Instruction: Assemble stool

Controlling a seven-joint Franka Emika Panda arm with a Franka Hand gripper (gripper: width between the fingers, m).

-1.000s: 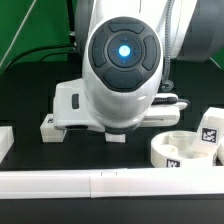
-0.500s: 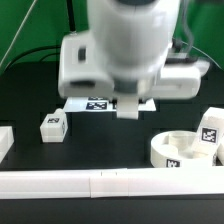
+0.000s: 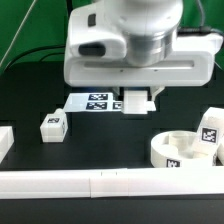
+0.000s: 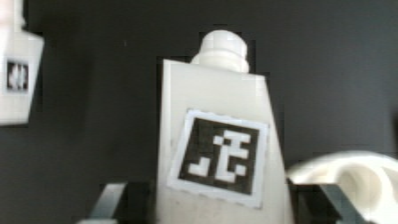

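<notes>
Risen off the table since a second ago, the gripper (image 4: pixel 205 210) pinches a leg (image 4: pixel 217 125), peg end outward, which the wrist view shows; the carry seems in hand, and next the peg needs aligning with the seat drum (image 3: pixel 180 150) at the exterior view's lower right.

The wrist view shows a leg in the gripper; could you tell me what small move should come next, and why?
Probably carry the leg over toward the seat. The gripper appears shut on the leg, whose peg end is free, while the seat stands apart, toward the exterior view's right, with one leg already fitted.
</notes>
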